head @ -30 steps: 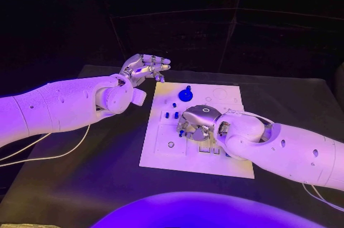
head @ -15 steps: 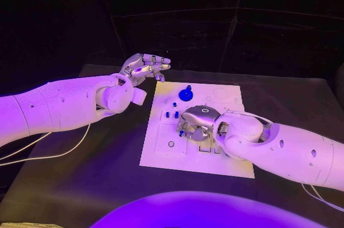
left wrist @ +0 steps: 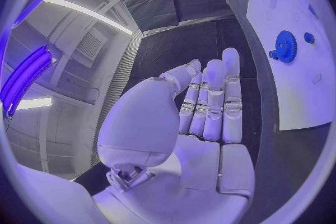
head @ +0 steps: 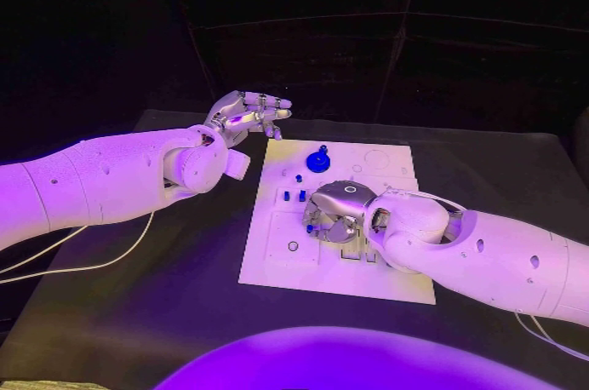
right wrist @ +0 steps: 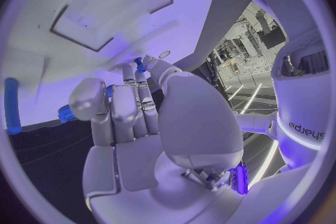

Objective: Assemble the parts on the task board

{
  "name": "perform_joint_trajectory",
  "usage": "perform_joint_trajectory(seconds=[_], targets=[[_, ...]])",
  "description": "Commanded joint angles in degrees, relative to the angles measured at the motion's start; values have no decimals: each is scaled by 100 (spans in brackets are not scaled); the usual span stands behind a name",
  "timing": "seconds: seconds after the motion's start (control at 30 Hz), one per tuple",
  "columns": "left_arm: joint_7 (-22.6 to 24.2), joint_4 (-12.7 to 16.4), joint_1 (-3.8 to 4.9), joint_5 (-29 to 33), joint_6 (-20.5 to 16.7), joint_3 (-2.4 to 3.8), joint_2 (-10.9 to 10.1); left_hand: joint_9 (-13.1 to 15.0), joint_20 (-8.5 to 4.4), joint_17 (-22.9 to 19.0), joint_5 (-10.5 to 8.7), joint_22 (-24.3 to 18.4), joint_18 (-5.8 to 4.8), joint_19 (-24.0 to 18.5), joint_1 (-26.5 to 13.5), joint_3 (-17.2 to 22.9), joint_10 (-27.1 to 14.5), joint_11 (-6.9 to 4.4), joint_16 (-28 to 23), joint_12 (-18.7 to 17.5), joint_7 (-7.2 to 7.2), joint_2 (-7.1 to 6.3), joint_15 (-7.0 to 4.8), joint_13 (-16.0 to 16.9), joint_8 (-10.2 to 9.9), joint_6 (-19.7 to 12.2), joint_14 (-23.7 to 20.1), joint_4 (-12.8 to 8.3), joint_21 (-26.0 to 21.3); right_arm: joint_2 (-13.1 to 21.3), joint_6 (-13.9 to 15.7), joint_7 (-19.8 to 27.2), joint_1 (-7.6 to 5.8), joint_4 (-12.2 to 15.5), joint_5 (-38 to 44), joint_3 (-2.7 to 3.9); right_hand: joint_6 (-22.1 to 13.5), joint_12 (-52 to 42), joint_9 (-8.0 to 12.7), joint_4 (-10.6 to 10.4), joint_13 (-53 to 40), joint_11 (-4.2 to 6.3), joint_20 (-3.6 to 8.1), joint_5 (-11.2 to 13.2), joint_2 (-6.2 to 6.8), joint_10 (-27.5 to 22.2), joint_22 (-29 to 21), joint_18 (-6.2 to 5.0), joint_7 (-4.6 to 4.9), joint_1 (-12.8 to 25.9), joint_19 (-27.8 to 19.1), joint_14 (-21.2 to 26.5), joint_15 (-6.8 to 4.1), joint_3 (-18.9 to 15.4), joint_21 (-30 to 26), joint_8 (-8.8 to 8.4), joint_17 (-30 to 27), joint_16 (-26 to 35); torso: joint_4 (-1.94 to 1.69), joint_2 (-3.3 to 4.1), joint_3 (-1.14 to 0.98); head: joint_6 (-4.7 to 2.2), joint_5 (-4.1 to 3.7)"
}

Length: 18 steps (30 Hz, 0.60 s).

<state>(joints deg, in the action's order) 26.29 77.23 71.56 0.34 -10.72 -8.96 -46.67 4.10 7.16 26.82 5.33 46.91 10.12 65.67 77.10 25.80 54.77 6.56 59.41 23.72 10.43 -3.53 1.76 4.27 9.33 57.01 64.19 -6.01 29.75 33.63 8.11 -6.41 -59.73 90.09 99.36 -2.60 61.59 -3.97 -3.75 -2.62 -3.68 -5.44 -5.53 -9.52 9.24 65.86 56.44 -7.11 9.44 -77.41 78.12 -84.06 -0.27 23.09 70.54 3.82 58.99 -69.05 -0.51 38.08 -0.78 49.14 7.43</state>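
The white task board (head: 280, 262) lies in the middle of the black table. A blue gear (head: 318, 161) stands near its far edge, with small blue pegs (head: 294, 196) just in front of it. My right hand (head: 335, 209) is down on the board's middle, fingers pointing at the surface. Its thumb and a finger pinch a small blue part (right wrist: 110, 91), which also shows under the fingers (head: 311, 229). My left hand (head: 252, 113) hovers beyond the board's far left corner, fingers straight and holding nothing. From its wrist I see the left hand (left wrist: 210, 109), the gear (left wrist: 285, 46) and the board (left wrist: 301, 89).
A blue peg (right wrist: 10, 105) and another blue piece (right wrist: 66, 113) stand on the board (right wrist: 105, 5) close to my right hand (right wrist: 140, 123). Square recesses are cut into the board beside the right hand. Black table surrounds the board on all sides.
My right hand and forearm have crept slightly leftward over the board's middle. The left hand has stayed where it was.
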Motion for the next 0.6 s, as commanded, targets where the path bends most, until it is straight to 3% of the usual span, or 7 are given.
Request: perform_joint_trajectory(seconds=[0.03,0.3,0.47,0.6], targets=[[16,-5,11,19,66,5,1,-6,-18,-6,23,-6,31,-26,-48,9,-41,11,-26,29,7,-2,-19,-7,20,-24,-38,-24,-28,3,270,2,-7,8,51,0,-66,20,-1,6,4,-27,-29,-32,-15,-109,-27,80,15,64,-30,-108,60,-53,-17,-23,-10,-43,0,-1,-2,-2,-4],[7,-12,10,19,77,5,2,-6,-18,-6,23,-6,31,-26,-48,9,-41,11,-26,29,7,-2,-19,-7,20,-24,-38,-24,-28,188,751,113,-3,187,-67,1,-163,-11,1,23,-3,-57,-56,-60,-33,-220,-29,77,50,60,-42,-94,84,-120,-15,-24,-45,-40,5,-1,-7,-22,-23],[2,-15,10,19,81,5,-8,-6,-18,-6,23,-6,31,-26,-48,9,-41,11,-26,29,7,-2,-19,-7,20,-24,-38,-24,-28,619,857,91,-10,565,-323,9,-163,-39,-3,28,-11,-57,-61,-80,-52,-207,-34,75,52,51,-44,-86,86,-128,-16,-17,-70,-27,9,-15,5,-55,-66],[-1,-17,10,19,90,5,-12,-7,-16,-11,24,-9,31,-29,-49,12,-46,12,-28,31,8,3,-17,-9,23,-28,-41,-26,-32,992,797,-14,-120,784,-647,65,-182,-51,-3,39,-11,-54,-66,-89,-41,-220,-50,71,39,45,-53,-78,86,-148,-25,-20,-90,-17,9,-13,2,-104,-144]])
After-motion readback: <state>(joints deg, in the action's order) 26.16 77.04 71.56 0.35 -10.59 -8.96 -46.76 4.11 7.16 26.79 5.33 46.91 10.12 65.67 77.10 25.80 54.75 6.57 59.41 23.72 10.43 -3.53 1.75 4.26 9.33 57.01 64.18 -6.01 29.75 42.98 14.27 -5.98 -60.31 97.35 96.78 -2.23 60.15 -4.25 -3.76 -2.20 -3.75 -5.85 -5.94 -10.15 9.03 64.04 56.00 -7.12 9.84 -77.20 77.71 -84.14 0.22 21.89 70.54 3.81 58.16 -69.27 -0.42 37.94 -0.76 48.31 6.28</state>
